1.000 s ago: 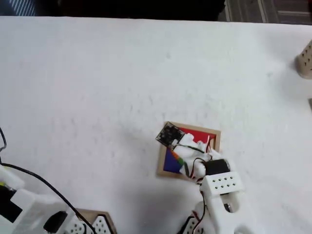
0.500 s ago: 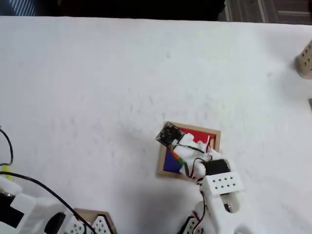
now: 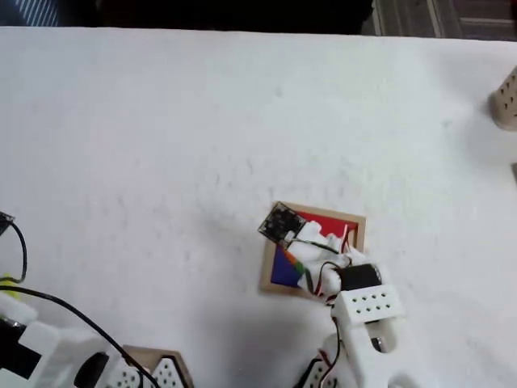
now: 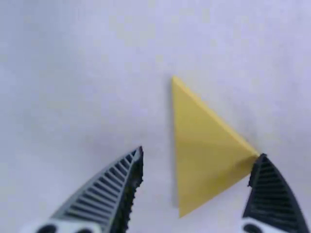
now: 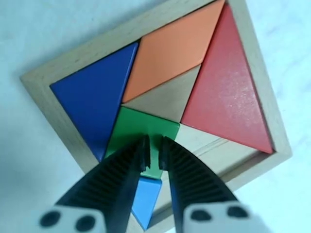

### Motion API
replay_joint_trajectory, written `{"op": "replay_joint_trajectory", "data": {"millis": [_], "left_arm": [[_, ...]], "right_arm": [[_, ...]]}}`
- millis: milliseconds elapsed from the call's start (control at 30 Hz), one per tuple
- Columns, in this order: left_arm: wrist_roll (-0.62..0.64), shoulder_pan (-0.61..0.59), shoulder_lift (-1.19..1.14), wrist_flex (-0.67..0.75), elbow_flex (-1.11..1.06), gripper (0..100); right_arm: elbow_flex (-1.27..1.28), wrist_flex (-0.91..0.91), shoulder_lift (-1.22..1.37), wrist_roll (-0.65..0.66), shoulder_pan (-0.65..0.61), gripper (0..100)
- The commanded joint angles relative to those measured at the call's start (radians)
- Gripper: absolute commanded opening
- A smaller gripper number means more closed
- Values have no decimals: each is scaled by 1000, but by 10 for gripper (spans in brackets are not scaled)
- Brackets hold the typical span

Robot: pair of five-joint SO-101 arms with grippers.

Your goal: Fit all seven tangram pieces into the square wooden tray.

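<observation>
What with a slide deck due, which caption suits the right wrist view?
Right tool above the green square in the wooden tray, beside blue triangle, orange parallelogram and red triangle.

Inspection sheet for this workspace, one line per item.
Surface: white table.
Job's things: tray holds blue triangle, orange parallelogram, red triangle, green square, light-blue triangle, bare floor showing; yellow triangle outside, on the table.
Clutter: beige perforated object at table's right; wooden block near left arm.
Grippers: left gripper open, astride yellow triangle; right gripper shut, over green square.
Cables: black cable by left arm; red-white wires on right arm.
Surroundings: dark floor past far edge.
</observation>
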State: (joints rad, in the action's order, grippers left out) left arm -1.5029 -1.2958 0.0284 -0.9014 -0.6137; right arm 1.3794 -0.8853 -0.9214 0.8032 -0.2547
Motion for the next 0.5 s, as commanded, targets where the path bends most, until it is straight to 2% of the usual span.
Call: {"op": "replay_joint_trajectory", "data": {"millis": [0, 467], "left_arm": [[17, -5, 42, -6, 5, 347], [41, -28, 42, 103, -157, 347]], "right_arm": [[0, -8, 4, 11, -7, 45], [0, -8, 4, 11, -2, 45]]}}
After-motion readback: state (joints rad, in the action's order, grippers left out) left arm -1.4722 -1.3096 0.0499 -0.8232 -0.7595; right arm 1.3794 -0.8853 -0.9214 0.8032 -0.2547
